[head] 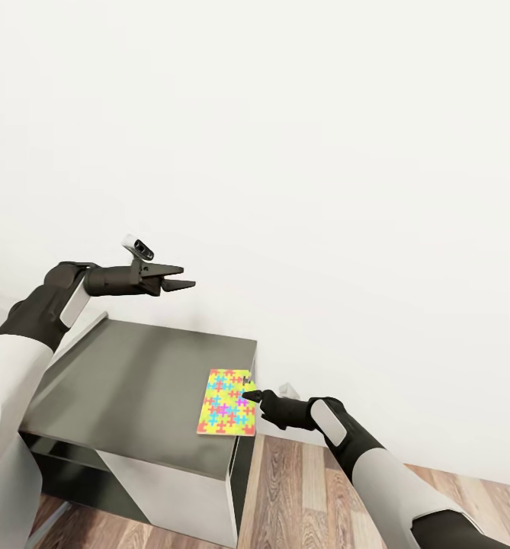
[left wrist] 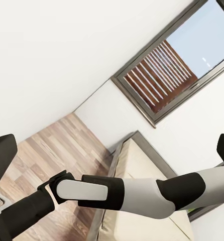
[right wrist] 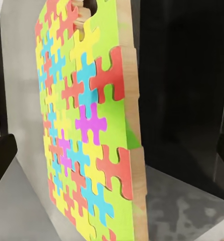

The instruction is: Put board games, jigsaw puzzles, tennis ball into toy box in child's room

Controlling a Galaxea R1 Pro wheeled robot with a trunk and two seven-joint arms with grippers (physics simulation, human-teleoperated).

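One jigsaw puzzle (head: 226, 412), a thin rectangle of bright interlocking pieces, lies flat at the right edge of a dark grey desk (head: 125, 381). My right gripper (head: 251, 395) is open at the puzzle's right edge. In the right wrist view the puzzle (right wrist: 87, 130) stands close up, with one dark finger (right wrist: 1, 158) on each side of it and clear of it. My left gripper (head: 187, 277) hovers open and empty high above the desk's back left. The toy box, board games and tennis ball are out of view.
A plain white wall rises directly behind the desk. Wood-plank floor (head: 323, 496) lies to the desk's right, under my right arm. The left wrist view looks past my right forearm (left wrist: 107, 193) to the beige bed (left wrist: 137, 165) and a dark-framed window (left wrist: 167, 70).
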